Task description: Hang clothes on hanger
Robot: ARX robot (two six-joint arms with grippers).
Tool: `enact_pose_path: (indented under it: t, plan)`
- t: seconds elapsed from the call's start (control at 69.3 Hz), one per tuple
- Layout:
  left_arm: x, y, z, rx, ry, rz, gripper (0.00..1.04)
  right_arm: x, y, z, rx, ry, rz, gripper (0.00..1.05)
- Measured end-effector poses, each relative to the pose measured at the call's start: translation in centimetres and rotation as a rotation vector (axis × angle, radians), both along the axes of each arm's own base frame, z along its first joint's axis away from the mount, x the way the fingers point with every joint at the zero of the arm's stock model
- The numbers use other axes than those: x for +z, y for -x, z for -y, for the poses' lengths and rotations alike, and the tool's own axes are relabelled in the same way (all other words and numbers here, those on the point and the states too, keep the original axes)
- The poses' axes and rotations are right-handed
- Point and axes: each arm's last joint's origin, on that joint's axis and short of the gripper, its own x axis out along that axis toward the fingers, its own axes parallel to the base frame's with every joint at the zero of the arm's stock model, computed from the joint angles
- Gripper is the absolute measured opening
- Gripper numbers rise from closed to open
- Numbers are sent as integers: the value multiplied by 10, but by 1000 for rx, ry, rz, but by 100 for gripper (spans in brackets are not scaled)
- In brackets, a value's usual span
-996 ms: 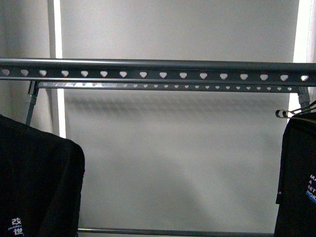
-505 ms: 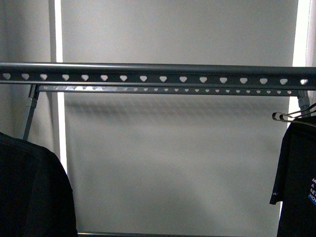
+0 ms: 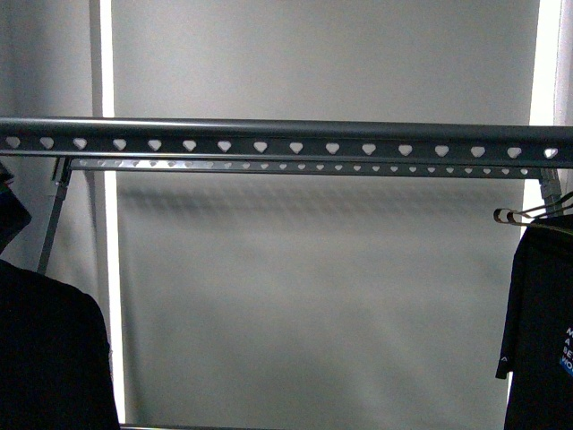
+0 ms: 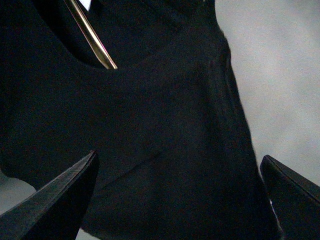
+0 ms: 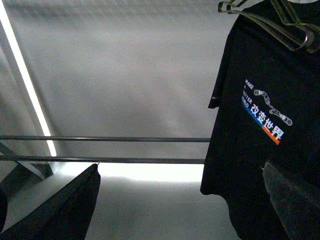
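The hanger rail [image 3: 286, 143], dark grey with a row of heart-shaped holes, runs across the front view. A black T-shirt [image 3: 45, 349] hangs at the lower left. It fills the left wrist view [image 4: 150, 125], with a brass-coloured hanger bar [image 4: 92, 37] at its neckline. My left gripper [image 4: 175, 200] is open, its jaws apart in front of this cloth. A second black T-shirt [image 3: 542, 331] with the white print and blue-orange stripe [image 5: 265, 112] hangs on a wire clothes hanger [image 5: 280, 22] at the right. My right gripper [image 5: 180, 205] is open and empty beside it.
A second perforated rail [image 3: 295, 165] lies just behind the first, on grey legs [image 3: 52, 215]. Two thin horizontal bars [image 5: 100, 138] cross the right wrist view. A grey wall with bright vertical strips [image 3: 109, 269] stands behind.
In the front view the left T-shirt has drawn back to the left and lower. The rail sits slightly lower in the picture. The right T-shirt has barely shifted.
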Motion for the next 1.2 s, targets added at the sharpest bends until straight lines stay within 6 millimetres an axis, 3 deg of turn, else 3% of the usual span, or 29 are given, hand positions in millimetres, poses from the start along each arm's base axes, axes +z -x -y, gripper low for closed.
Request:
enact_pose_path:
  t: [0.375,0.606,0.707,0.75,0.88,1.053,1.198]
  plan:
    - [16,-66,-3,155,69,73,98,0,0,0,0,0,0,97]
    - [-3,-101,-16,206,87,10,59,0,0,0,0,0,0,97]
    - [-12,-108,-20,208,96,-13,45,0,0,0,0,0,0,97]
    - [-16,-110,-22,195,108,-21,34,0,0,0,0,0,0,97]
    - [-14,-101,-18,102,110,27,4,0,0,0,0,0,0,97]
    - [-1,-70,-11,-75,61,78,4,0,0,0,0,0,0,97]
    - [12,-20,-8,-363,-40,85,4,0,0,0,0,0,0,97]
